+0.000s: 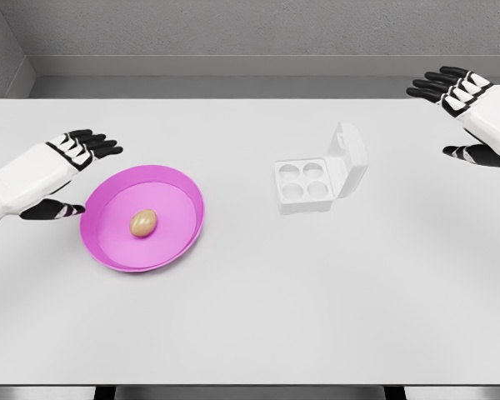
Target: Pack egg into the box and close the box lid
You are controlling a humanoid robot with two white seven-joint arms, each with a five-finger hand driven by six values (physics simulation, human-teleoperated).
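1. Egg (143,222) position: it lies near the middle of the pink plate (183,187), on the left half of the desk (250,317). The raised rim of the plate keeps the egg from rolling off, so it sits loose and free to be picked up from above.

2. Box (304,188) position: it stands right of centre, well apart from the plate. Four round cups face upward and all appear vacant. The lid (348,158) is swung up on the right side of the box and tilts away to the right, leaving the cups clear for loading from the left or from above.

3. Left hand (71,171): it hovers just beside the left rim of the plate, fingers extended and spread, thumb set below them, holding nothing. This placement suits a reach over the rim toward the egg; it is the closer hand for the pick.

4. Right hand (467,112): it hovers at the far right of the desk, well apart from the box, fingers apart and holding nothing. Being on the lid side, it is judged the likelier hand to push the lid shut.

5. Task status: neither step has begun. The egg is not yet in the box and the lid is open.

6. Caution: the egg is smooth and round. A pinch off centre may let it slip or roll inside the plate.
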